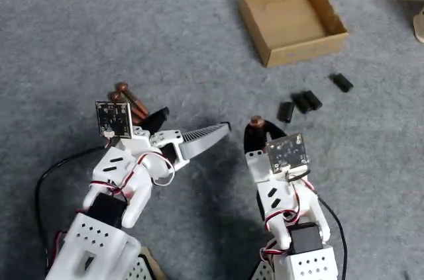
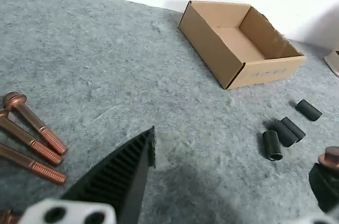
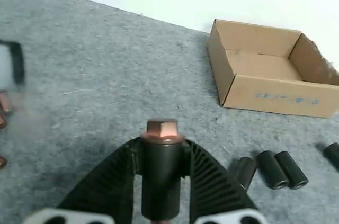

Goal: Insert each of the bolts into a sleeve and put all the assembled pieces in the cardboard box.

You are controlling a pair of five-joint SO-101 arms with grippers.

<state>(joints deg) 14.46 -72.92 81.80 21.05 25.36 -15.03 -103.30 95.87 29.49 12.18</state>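
From the high view we are seeing the left pincer gaping wide, loose bolts lying just behind its black jaw. The right pincer is holding a sleeve with a bolt in it; loose sleeves are lying just beyond it, and the cardboard box well beyond.

From the left wrist we are looking past one finger, with the loose bolts lying beside it.

From the right wrist we are watching the right pincer gripping a sleeve, the bolt's head poking out past the fingertips.
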